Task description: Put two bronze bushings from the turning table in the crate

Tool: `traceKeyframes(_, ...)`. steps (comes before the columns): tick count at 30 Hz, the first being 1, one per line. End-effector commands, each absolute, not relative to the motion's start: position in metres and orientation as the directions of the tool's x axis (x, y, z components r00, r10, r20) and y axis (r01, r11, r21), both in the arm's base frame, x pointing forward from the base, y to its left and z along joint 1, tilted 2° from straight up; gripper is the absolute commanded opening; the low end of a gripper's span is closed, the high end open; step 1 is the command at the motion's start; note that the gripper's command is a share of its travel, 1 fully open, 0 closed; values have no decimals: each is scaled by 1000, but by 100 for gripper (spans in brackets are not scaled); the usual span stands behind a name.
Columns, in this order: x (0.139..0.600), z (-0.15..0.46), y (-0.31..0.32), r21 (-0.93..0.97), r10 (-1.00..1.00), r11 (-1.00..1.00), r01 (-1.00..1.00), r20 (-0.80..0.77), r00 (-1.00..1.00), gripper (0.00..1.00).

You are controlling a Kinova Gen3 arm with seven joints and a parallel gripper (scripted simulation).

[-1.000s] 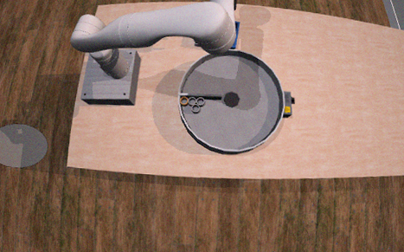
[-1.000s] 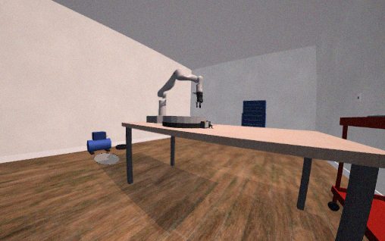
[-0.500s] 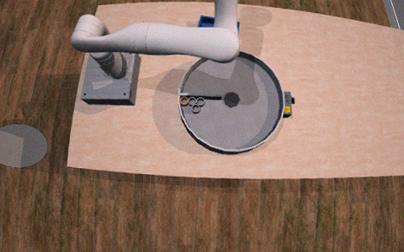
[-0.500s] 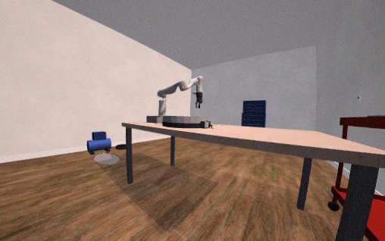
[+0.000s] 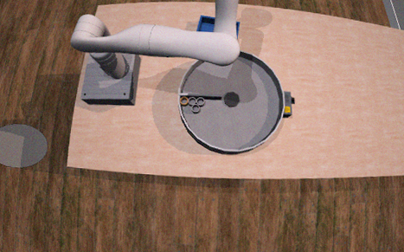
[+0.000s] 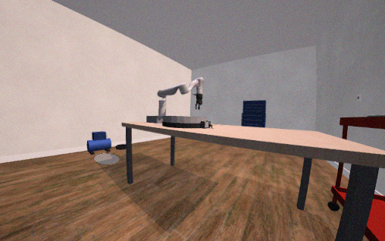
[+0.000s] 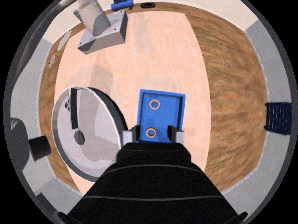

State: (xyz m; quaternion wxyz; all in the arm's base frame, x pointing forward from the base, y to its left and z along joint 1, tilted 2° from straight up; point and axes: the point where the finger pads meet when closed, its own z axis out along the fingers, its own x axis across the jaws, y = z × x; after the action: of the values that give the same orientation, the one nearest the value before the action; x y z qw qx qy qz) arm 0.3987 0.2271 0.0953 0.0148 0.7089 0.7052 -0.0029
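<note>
The blue crate (image 5: 208, 18) (image 7: 171, 107) is partly hidden by the arm in the top view. In the wrist view one bronze bushing (image 7: 150, 104) lies in its far half and another bronze bushing (image 7: 151, 128) lies near its close end. My gripper (image 6: 197, 108) (image 7: 153, 130) is open and empty, pointing down high above the crate's close end. The turning table (image 5: 250, 125) (image 7: 97, 150) holds a bronze bushing (image 5: 184, 104) at its left edge, with three grey bushings (image 5: 195, 112) beside it.
A dark bar (image 5: 209, 97) runs from the turning table's rim to its dark hub (image 5: 231, 99). A small grey box with a yellow part (image 5: 288, 109) sits at the turning table's right side. The arm's grey base (image 5: 107, 87) stands at the left.
</note>
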Motion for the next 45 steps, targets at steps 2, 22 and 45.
traceKeyframes(2, 399, 95, 228, -15, 999, 43, 999, -19, -43, 100)
traceKeyframes(22, 399, 95, 228, -24, 998, 55, 998, -18, -55, 100)
traceKeyframes(45, 398, 95, 228, 16, 1000, -5, 1000, -24, 5, 100)
